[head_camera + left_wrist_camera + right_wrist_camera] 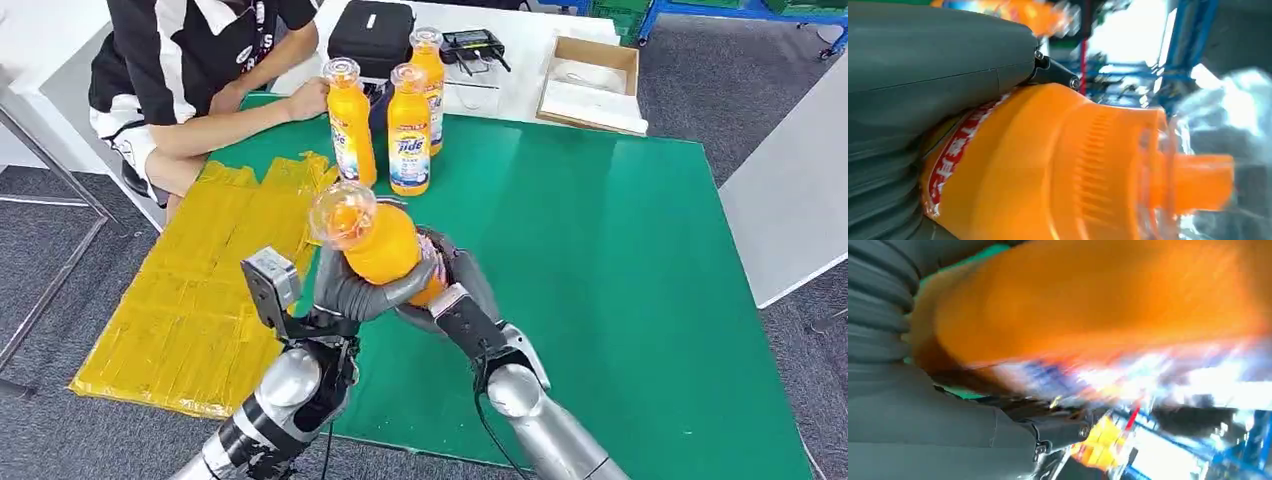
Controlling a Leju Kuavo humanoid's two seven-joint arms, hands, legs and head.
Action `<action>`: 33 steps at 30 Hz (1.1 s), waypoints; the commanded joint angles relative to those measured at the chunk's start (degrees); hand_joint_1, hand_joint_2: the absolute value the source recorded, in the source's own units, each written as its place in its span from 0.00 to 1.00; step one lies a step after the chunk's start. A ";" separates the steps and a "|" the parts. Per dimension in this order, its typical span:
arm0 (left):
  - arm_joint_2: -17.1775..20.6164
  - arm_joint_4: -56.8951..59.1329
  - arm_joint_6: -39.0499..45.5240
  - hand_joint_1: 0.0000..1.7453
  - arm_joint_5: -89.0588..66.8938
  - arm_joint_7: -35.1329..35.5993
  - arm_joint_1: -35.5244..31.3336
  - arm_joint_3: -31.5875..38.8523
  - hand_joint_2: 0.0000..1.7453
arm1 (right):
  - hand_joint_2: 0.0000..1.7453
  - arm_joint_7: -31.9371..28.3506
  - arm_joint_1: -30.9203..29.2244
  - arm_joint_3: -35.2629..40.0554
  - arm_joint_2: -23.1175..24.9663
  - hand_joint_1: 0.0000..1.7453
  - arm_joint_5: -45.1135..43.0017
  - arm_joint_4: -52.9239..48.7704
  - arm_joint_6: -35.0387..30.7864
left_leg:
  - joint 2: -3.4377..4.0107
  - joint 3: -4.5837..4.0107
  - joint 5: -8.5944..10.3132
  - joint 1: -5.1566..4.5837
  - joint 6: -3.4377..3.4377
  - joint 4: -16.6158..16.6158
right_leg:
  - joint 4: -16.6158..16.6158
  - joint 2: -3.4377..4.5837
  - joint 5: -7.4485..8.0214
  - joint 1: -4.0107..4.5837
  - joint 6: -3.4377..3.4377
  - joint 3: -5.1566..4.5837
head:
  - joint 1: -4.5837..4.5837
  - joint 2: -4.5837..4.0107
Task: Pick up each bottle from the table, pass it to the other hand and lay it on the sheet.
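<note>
Here my left hand (365, 290) and my right hand (455, 285) both grasp the orange detergent bottle (375, 240), cap tilted toward the yellow sheet (190, 300), above the green table (600, 260), three more bottles (410, 130) standing upright beyond, near a seated person (190, 70).

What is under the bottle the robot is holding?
Both hands, left and right, wrap the held bottle; below lies the green mat. The bottle's base is covered.
</note>
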 commanded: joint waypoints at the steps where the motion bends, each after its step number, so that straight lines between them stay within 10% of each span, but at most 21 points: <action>1: 17.62 13.14 7.10 1.00 -64.93 22.62 -10.41 8.35 1.00 | 0.00 1.40 12.53 -17.88 -5.64 0.00 -11.60 -25.11 2.35 | -0.14 0.26 -0.04 0.05 -0.15 -0.05 | -0.03 0.02 -0.10 0.02 -0.15 0.31 | 0.04 0.00; 2: 18.59 18.82 4.90 1.00 -74.69 20.79 -12.72 9.10 1.00 | 0.00 2.94 14.75 -19.31 -6.62 0.00 -10.95 -29.72 4.06 | -0.18 0.43 -0.06 0.07 -0.24 -0.06 | 0.02 0.02 -0.16 0.03 -0.24 0.45 | 0.00 0.00; 3: 19.86 27.08 -0.14 1.00 -77.71 19.89 -15.92 7.91 1.00 | 1.00 2.55 17.27 -20.42 -7.82 0.00 -6.82 -34.66 5.28 | -0.43 0.27 0.06 0.04 -0.20 -0.09 | 0.01 -0.27 -0.14 0.01 -0.20 0.35 | 0.07 0.00; 14: 18.71 43.60 -3.32 1.00 -87.92 22.51 -21.84 2.41 1.00 | 1.00 4.06 21.86 -22.81 -8.39 0.00 -1.14 -40.33 7.97 | -0.12 0.38 -0.13 0.15 -0.15 0.07 | 0.04 0.04 -0.20 0.09 -0.16 0.42 | 0.04 0.00; 15: 18.94 43.98 -5.73 1.00 -88.85 23.63 -22.15 1.34 1.00 | 0.00 4.77 22.46 -23.45 -8.36 0.00 0.02 -40.62 7.60 | -0.08 0.32 -0.10 0.13 -0.13 0.05 | 0.03 0.07 -0.15 0.08 -0.15 0.35 | 0.07 0.00; 25: 10.27 65.90 -13.74 1.00 -83.25 24.28 -27.23 3.28 1.00 | 0.00 7.38 28.02 -28.83 -7.81 0.00 -0.39 -46.23 8.67 | -0.13 0.22 -0.03 0.04 -0.10 -0.01 | -0.04 0.02 -0.09 0.01 -0.12 0.27 | 0.04 0.02; 26: 9.72 66.41 -14.10 1.00 -80.79 23.85 -26.70 5.30 1.00 | 1.00 7.92 28.12 -28.86 -7.77 0.00 -0.09 -46.07 8.85 | -0.14 0.38 -0.11 0.08 -0.15 0.01 | -0.05 0.06 -0.15 0.04 -0.17 0.44 | 0.04 0.00; 33: 9.22 65.79 -15.49 1.00 -72.52 18.49 -24.40 11.37 1.00 | 1.00 7.96 28.24 -28.51 -8.18 0.00 0.12 -44.92 8.82 | 0.06 0.41 -0.12 0.06 -0.13 -0.03 | -0.08 0.25 -0.09 0.02 -0.15 0.45 | 0.02 0.00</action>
